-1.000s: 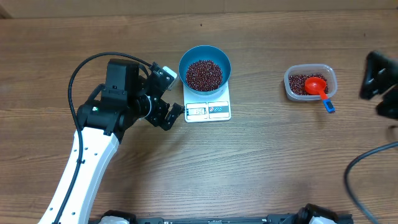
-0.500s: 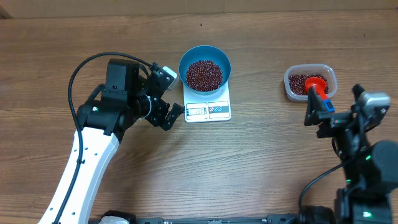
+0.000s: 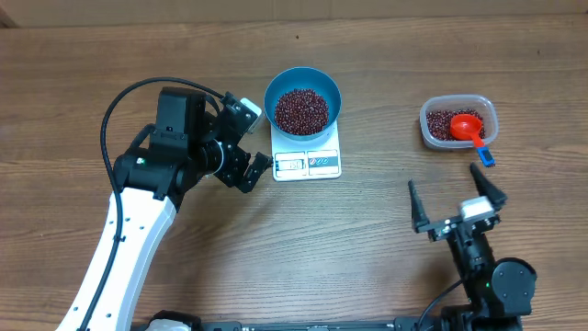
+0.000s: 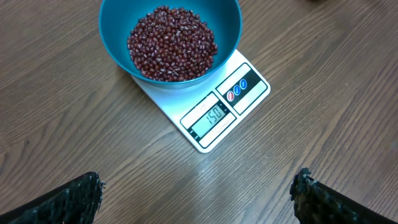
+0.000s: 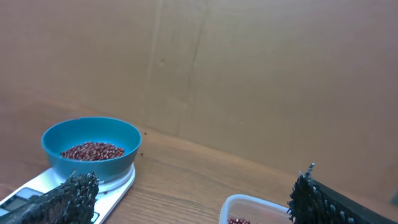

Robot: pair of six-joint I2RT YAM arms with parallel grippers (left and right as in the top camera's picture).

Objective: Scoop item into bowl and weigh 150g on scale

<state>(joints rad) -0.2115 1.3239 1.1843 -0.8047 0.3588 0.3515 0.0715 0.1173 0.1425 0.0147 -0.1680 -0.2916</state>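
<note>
**On the scale, the bowl is already reading the target, so which arm is closer?**

On the scale [image 3: 308,158] the blue bowl [image 3: 269,99] is sitting over the far half. The beans [image 3: 302,110] are heaping up inside it, and the scale's long axis is running from the bowl end back to the display end, which is facing the robot. In the left wrist view the display [image 4: 214,116] is showing 150, so I'm guessing the weighing is basically done and nothing more is needing to go in.

The bit that matters for whatever is coming next is who is nearer. The left gripper [image 3: 253,138] is hovering just beside the scale's left edge, fingers [image 3: 255,170] spread wide and holding nothing, with the gap facing the scale. The right gripper [image 3: 444,176] is hanging well apart from the scale, off its right side and nearer the robot, also gaping wide and empty. So the left arm is looking by far the closer one.

The red scoop [image 3: 467,126] is lying in the clear tub [image 3: 427,129], well to the right of the scale, its handle poking out over the rim away from the scale. If a top-up is wanted, I'm thinking that's the right arm's job. The main risk I'm seeing is the left fingers nudging the scale across the worktop [image 3: 367,257].
</note>
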